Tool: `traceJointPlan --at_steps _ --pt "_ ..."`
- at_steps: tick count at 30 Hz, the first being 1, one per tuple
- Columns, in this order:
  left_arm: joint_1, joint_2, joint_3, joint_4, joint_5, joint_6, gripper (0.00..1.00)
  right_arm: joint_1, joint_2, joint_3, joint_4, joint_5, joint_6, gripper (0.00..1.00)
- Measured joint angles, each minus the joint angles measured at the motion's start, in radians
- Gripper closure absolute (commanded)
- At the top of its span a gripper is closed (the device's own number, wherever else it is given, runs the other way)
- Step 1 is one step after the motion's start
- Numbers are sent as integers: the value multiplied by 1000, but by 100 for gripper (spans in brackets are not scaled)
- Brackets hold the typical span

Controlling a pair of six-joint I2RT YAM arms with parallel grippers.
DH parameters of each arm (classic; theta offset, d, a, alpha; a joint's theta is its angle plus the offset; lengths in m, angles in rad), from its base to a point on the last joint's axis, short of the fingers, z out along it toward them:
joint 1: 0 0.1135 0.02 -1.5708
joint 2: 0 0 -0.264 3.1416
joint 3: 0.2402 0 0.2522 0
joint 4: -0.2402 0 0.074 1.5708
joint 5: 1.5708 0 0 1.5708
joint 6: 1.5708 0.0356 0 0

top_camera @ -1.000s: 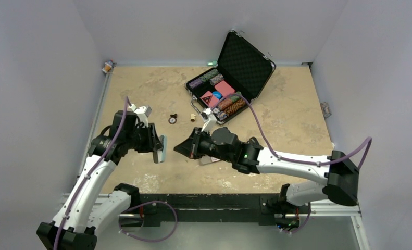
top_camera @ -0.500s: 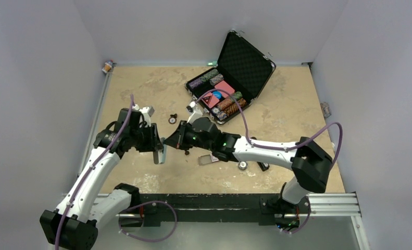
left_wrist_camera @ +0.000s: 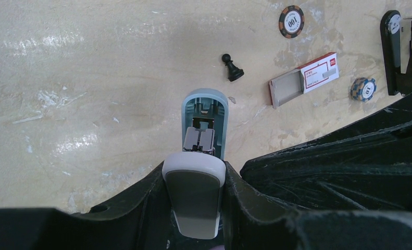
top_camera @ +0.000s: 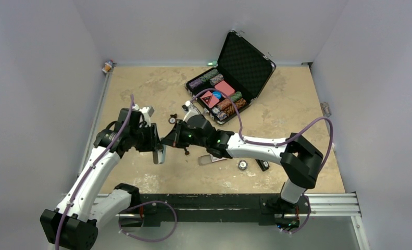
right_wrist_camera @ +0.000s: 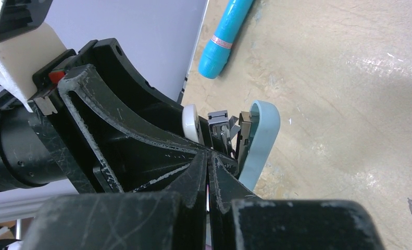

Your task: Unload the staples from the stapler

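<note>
A slim black thing lies flat on the table at the right; from above it shows near the front. My left gripper is shut on the pale teal stapler with a white and grey top, held above the table. The stapler is hinged open with a silvery metal channel inside. My right gripper is shut, and its tips touch the metal parts between top and teal shell. The top view shows both grippers meeting at the stapler. The staples are hidden.
A red and white staple box, a black pawn, a brown poker chip and a blue chip lie on the table. An open black chip case stands at the back. A blue pen lies by the left wall.
My right arm has moved a little left until its shut tips reached the teal stapler. The left gripper shifted slightly and kept its hold.
</note>
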Motion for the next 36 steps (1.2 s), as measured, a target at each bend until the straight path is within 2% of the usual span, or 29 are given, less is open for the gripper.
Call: traceJointPlan --at_steps 36 --pt "0 3 0 -8 5 6 100 -31 81 2 46 -57 2 100"
